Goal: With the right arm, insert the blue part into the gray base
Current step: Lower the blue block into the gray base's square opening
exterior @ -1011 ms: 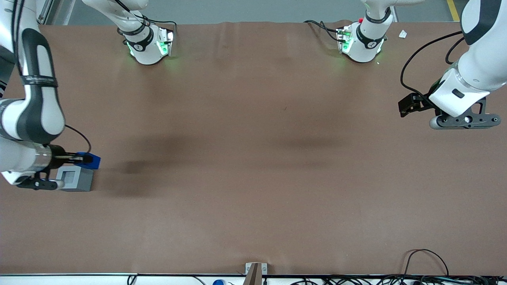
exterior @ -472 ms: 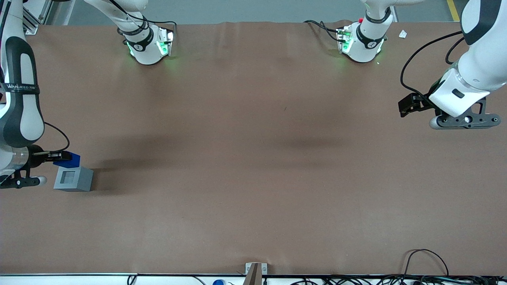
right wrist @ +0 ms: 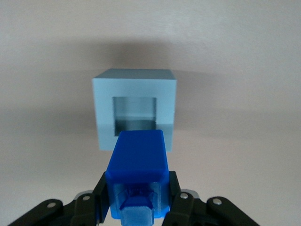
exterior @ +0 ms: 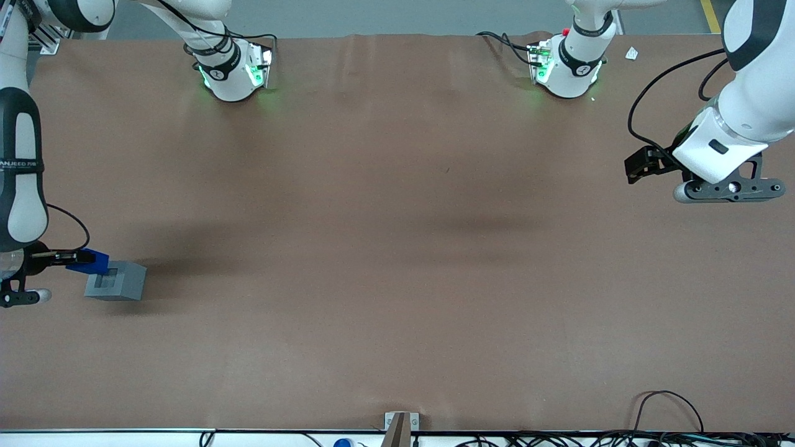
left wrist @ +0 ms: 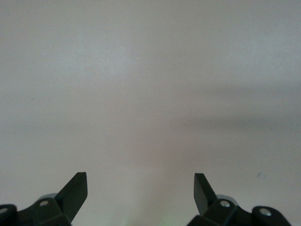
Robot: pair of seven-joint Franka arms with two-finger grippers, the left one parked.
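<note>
The gray base point(exterior: 115, 280) stands on the brown table at the working arm's end, its square dark recess facing up. My right gripper point(exterior: 81, 257) is shut on the blue part point(exterior: 88, 260) and holds it above the table, beside the base's edge that is toward the working arm's end. In the right wrist view the blue part point(right wrist: 137, 169) sits clamped between the two black fingers point(right wrist: 100, 195), its end pointing at the gray base point(right wrist: 135, 108) and overlapping the rim of the recess.
The two arm pedestals point(exterior: 233, 71) with green lights stand at the table's edge farthest from the front camera. Cables point(exterior: 671, 410) lie along the nearest edge. A small metal bracket point(exterior: 400, 425) sits at the middle of the nearest edge.
My right gripper, holding the blue part, has moved toward the working arm's end of the table, from above the base's farther edge to beside the base. The base has not moved.
</note>
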